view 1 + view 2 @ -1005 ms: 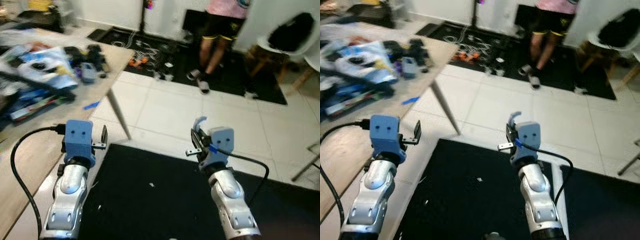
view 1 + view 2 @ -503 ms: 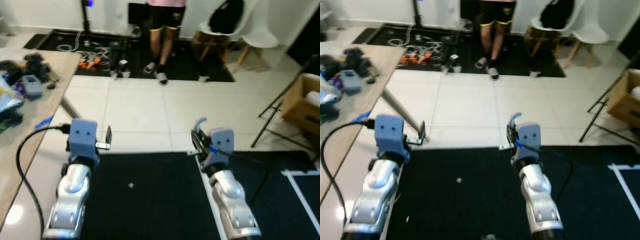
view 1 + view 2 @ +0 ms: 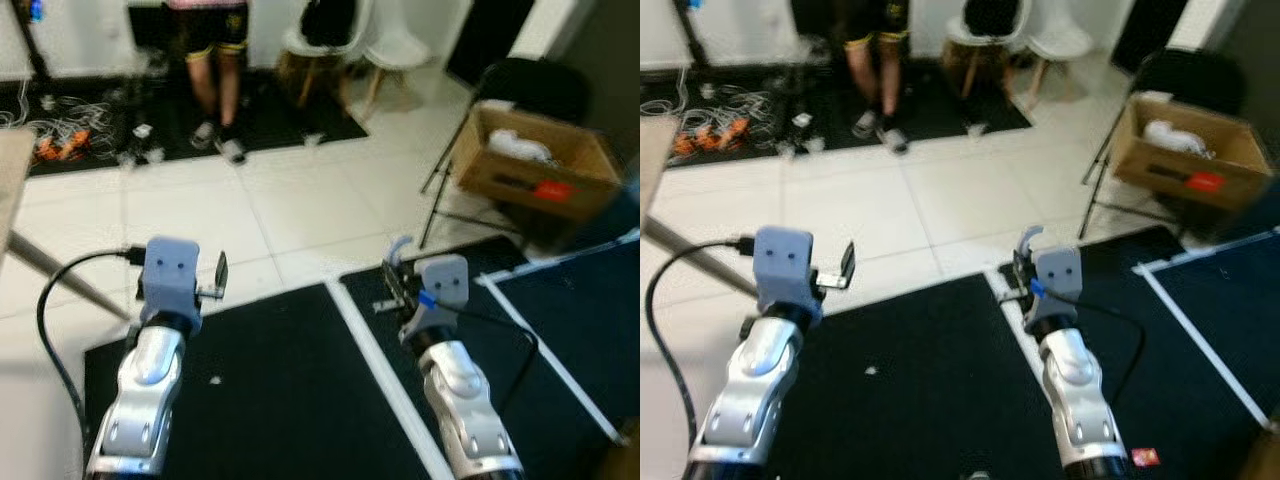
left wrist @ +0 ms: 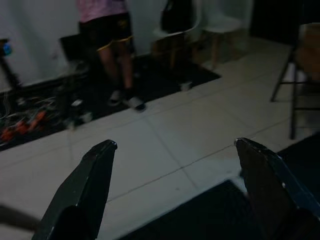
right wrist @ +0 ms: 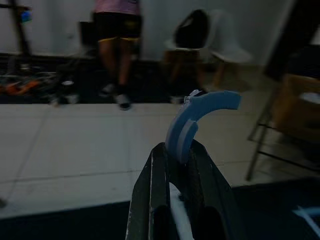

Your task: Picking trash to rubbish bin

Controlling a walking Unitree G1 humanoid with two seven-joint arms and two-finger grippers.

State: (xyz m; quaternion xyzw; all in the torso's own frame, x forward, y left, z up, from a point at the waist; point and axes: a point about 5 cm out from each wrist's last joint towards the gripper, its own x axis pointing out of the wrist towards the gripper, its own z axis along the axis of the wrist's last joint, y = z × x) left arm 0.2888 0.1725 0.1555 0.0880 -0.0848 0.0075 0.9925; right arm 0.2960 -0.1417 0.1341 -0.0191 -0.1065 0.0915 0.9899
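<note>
- you are looking at a room with a pale tiled floor and black floor mats edged with white strips right under both arms.
- far on the right a brown cardboard box holding white crumpled stuff sits on a dark folding chair.
- at the far wall a person in black shorts stands on a dark rug, with two white chairs to the right and a tangle of white and orange cables to the left.
- your left gripper is held out in front over the far edge of the left mat, its two black fingers spread wide apart with nothing between them.
- your right gripper is held out over the white strip between the mats, its fingers closed together around a curved light blue plastic piece that sticks up past the tips.
- a small white scrap lies on the left mat, near and between the arms.
- a small red and white wrapper lies on the right mat, just to the right of your right forearm, touching neither gripper.
</note>
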